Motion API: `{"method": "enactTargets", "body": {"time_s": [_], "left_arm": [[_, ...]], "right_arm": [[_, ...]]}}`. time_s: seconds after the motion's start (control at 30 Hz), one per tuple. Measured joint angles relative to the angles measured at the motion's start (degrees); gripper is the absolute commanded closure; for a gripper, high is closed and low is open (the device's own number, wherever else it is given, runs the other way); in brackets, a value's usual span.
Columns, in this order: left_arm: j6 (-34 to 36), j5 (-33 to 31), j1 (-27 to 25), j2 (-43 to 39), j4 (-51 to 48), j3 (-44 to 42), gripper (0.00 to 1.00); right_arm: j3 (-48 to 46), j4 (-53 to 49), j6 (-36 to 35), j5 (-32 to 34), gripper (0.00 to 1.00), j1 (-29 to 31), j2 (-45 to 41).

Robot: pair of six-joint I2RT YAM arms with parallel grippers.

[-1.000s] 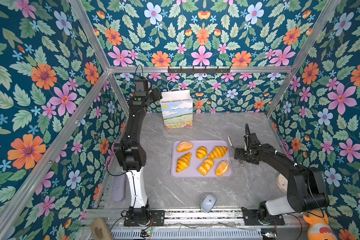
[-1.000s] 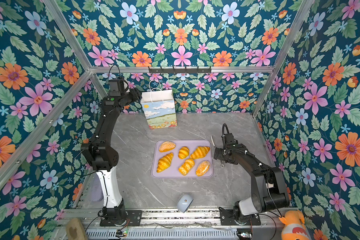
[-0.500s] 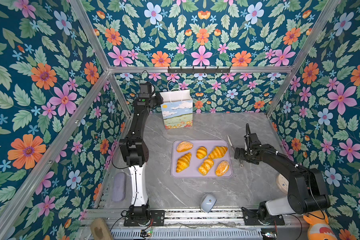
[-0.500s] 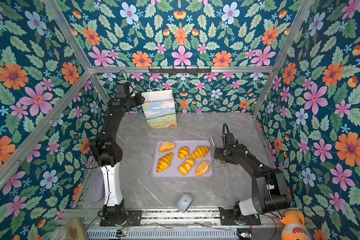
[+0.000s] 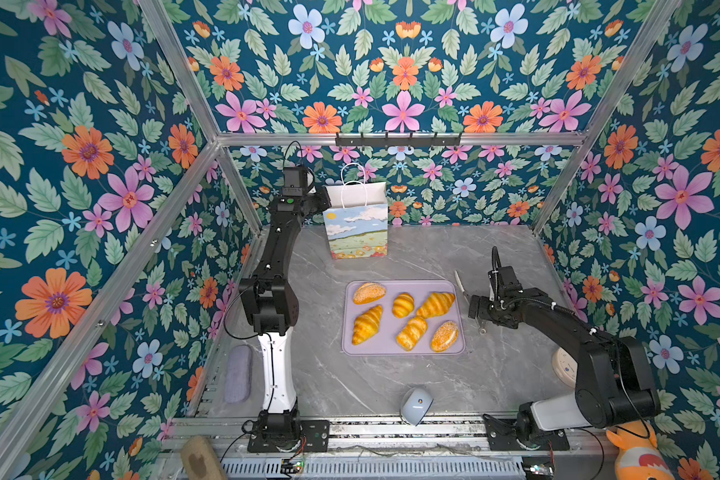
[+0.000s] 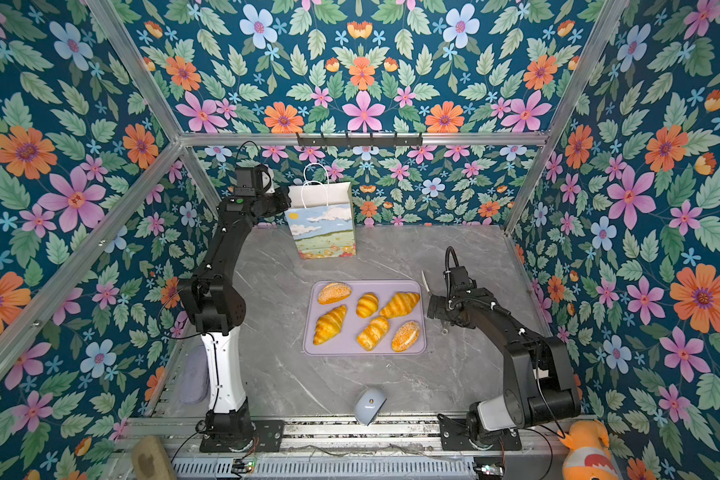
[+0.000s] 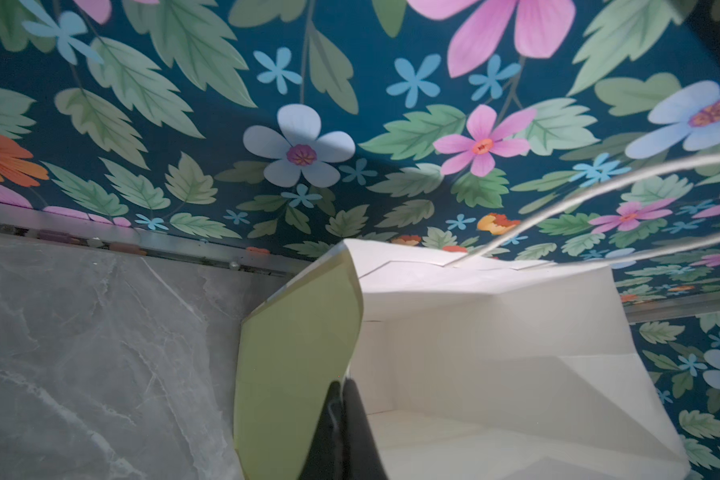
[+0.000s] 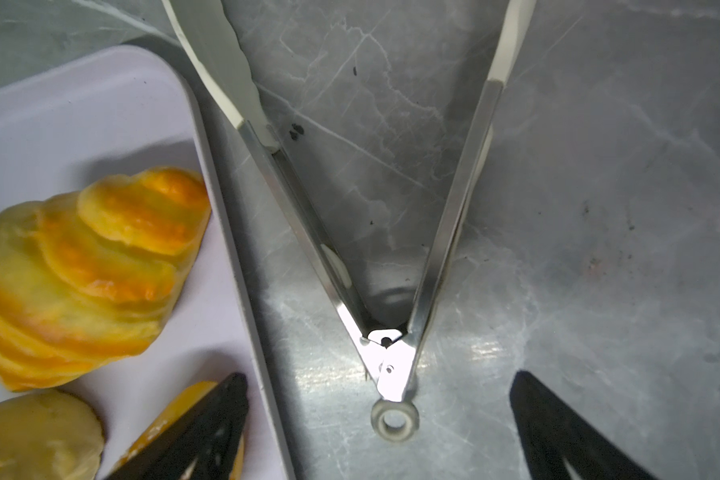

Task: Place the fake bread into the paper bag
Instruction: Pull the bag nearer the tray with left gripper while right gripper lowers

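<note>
Six pieces of fake bread [image 5: 411, 332] sit on the lavender tray [image 5: 385, 348] mid-worktop, so none has gone into the bag yet. Just beside the tray's right edge, a pair of metal tongs [image 8: 296, 208] lies flat on the worktop, spread in a V. The right gripper [image 5: 477, 311] hangs over the hinge end with its jaws wide, one on either side, gripping nothing. Can't tell if it's touching down.

Farther back, the paper bag [image 5: 356, 232] stands upright near the back wall. The left gripper [image 7: 344, 419] has its jaws pinched shut on the top edge of the bag's side panel. The mouth is open, and it looks empty as far as the wrist view shows.

My read: the left arm is shifting the bag to the right, while the right arm waits over the tongs. Next, the right jaws need to drop and close squarely across both tong arms near the hinge. One jaw hangs over the tray edge close to a croissant [image 8: 92, 270], so it probably wants a nudge off the tray first or it'll snag the rim.
</note>
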Motion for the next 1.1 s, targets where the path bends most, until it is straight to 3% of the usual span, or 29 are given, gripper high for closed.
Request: {"method": "enactTargets", "body": {"time_s": [0.63, 1.1], "left_arm": [[-1.77, -2.32, -8.68, -9.51, 3.89, -14.08, 1.00], [-2.99, -1.20, -10.88, -13.57, 8.39, -21.03, 1.00]], "right_arm": [[-1.68, 1.07, 0.07, -0.98, 0.01, 0.00, -1.73], [-1.86, 1.27, 0.02, -2.10, 0.01, -0.02, -2.40]]}}
